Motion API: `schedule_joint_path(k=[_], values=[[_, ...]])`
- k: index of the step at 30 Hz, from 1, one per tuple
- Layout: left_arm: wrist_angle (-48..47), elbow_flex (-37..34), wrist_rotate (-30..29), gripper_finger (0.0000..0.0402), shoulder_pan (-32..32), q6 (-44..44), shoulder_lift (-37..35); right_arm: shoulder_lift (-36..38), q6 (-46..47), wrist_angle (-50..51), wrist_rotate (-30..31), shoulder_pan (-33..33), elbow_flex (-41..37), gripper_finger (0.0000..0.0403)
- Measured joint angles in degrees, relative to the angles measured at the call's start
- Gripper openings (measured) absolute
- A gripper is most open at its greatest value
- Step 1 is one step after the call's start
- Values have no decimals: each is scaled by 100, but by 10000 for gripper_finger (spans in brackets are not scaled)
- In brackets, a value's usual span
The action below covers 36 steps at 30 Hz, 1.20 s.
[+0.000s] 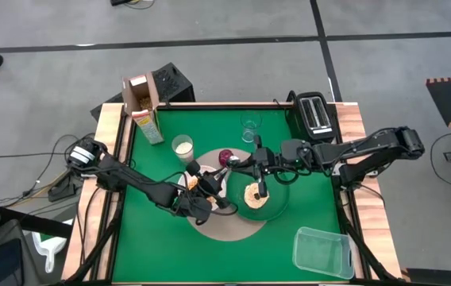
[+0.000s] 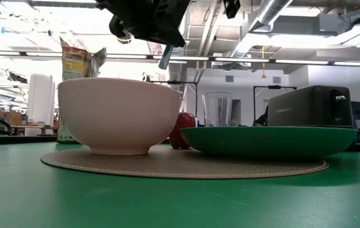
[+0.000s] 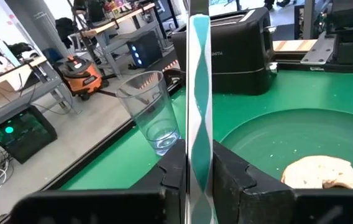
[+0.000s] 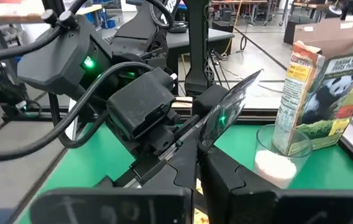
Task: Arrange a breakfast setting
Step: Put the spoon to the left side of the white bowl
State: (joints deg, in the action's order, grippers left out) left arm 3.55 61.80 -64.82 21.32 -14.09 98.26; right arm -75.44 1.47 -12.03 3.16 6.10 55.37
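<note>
We've got the thin object (image 3: 199, 93) pinched in both the left gripper (image 1: 202, 181) and right gripper (image 1: 245, 165) above the tan mat (image 1: 210, 230), so release one slowly before placing it.

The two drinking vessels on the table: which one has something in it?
The glass beside the cereal box, filled with something white. The clear glass near the toaster stands empty.
</note>
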Motion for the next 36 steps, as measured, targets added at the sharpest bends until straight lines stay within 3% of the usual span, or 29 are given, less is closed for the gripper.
schedule_joint_path(k=[6,11,17,21,25,31,36], values=[[-22,-2,53,44,2,-16,0,0,307,67,-55,-23,-2,52],[-273,-9,67,37,132,-29,-82,166,318,402,-61,-16,-9,102],[-1528,-39,172,30,427,-836,-645,732,75,1354,-35,-14,-17,167],[-1778,-423,404,35,592,-1287,-1178,928,-287,1372,-26,-14,-314,189],[-842,-1141,1137,30,692,-1197,-1742,865,-466,635,-293,-95,-826,193],[2555,-2430,3541,34,603,-149,-2065,306,-455,-1024,-1469,-364,-1191,184],[3954,-2798,4778,32,402,153,-1868,-354,-260,-2311,-2158,-399,-1185,178]])
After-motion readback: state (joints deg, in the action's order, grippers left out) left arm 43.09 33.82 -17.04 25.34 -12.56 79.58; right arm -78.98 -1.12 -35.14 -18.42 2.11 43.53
